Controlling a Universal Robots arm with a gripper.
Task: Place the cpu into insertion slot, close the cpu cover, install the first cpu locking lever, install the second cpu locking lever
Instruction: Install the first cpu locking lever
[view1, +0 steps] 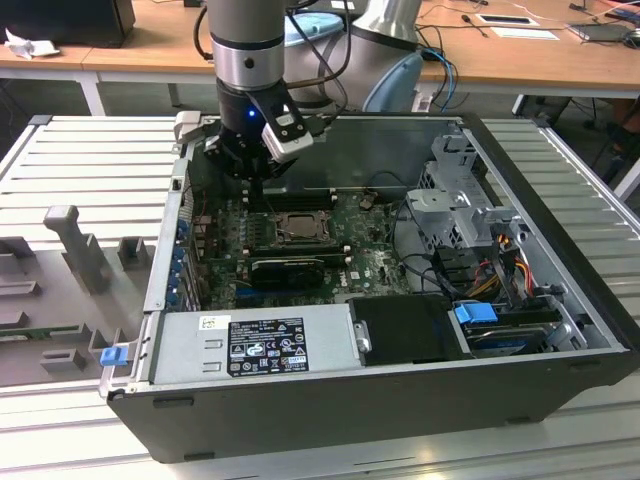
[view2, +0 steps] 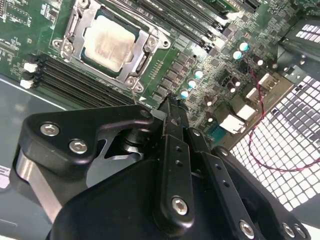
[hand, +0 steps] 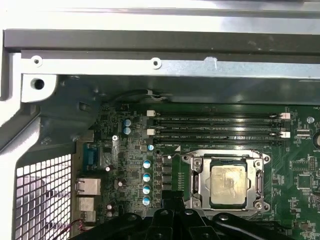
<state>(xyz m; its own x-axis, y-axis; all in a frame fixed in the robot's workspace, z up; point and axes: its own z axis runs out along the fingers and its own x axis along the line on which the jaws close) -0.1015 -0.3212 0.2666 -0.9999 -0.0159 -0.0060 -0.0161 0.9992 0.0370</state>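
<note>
Inside the open metal computer case (view1: 400, 405), the flat, pale square cpu (view2: 109, 42) lies in the dark insertion slot (view2: 141, 59). The shiny cpu cover (view2: 148, 40) frames it. Nearby, the black gripper (view2: 172, 104) is pinched together, holding nothing.

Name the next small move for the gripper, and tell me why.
Probably ease the gripper down toward the nearest side of the insertion slot, for a locking lever: the cpu already lies seated there and the cpu cover frames it, lowered.
</note>
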